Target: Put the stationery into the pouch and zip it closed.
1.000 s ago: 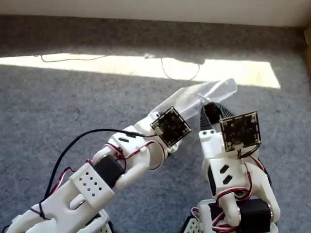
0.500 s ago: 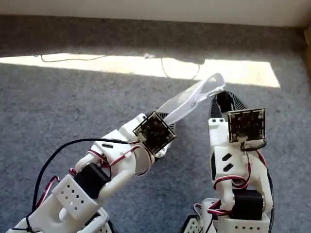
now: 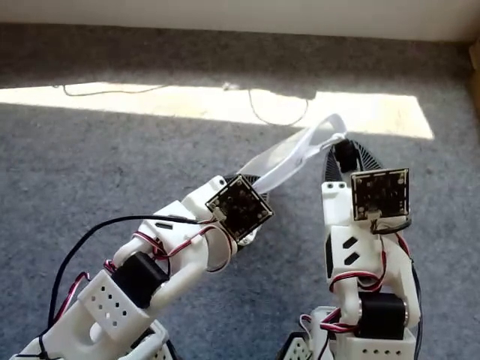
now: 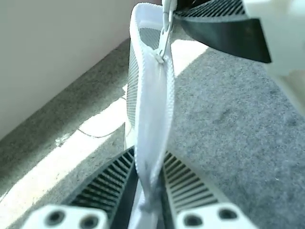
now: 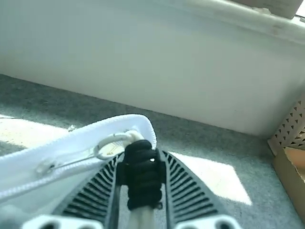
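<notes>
Where sunlight bands it, carpet (image 3: pixel 112 165): grey, across the whole high view.
pouch (image 3: pixel 296 156): clear with a white zip, upper centre of the high view, stretched between both grippers above the carpet.
left gripper (image 4: pixel 148 160): clamped on the pouch's lower-left end.
right gripper (image 5: pixel 143 160): pinching the black zip cord (image 5: pixel 140 171).

The pouch (image 3: pixel 296 154) is clear with a white woven zip band, and the cord (image 5: pixel 141 169) on its pull is black. The fingers (image 4: pixel 109 183) are ribbed black, on white arms (image 3: pixel 184 217) with red wires (image 3: pixel 196 238). The carpet (image 3: pixel 90 172) is speckled grey, crossed by a pale yellow sun stripe (image 3: pixel 150 101).
</notes>
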Controlling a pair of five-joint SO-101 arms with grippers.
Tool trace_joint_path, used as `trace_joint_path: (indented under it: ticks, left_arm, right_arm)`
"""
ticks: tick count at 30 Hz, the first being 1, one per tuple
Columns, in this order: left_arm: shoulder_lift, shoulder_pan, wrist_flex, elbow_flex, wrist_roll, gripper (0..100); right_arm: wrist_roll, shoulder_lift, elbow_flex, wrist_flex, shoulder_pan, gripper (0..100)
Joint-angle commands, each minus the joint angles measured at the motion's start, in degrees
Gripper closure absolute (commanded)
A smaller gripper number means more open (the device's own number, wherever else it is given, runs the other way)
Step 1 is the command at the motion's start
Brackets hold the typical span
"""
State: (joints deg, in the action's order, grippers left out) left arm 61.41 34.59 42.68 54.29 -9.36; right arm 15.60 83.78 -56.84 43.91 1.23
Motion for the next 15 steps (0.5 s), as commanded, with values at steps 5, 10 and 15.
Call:
trace_joint_path:
  ticks: [5,10,15]
  left_arm:
    - [1.5,-2.2,2.1,-4.4,2.7,82]
    - [1.5,-2.2,1.8,-4.9,2.9,82]
    - [1.8,-0.3,2.0,-5.9,2.9,82]
  right_arm:
    - [0.2,0.1,5.7,8.4,-7.3,99.4]
    - [0.1,0.1,6.1,9.8,-9.5,99.4]
    - [0.1,0.1,6.1,9.8,-9.9,99.4]
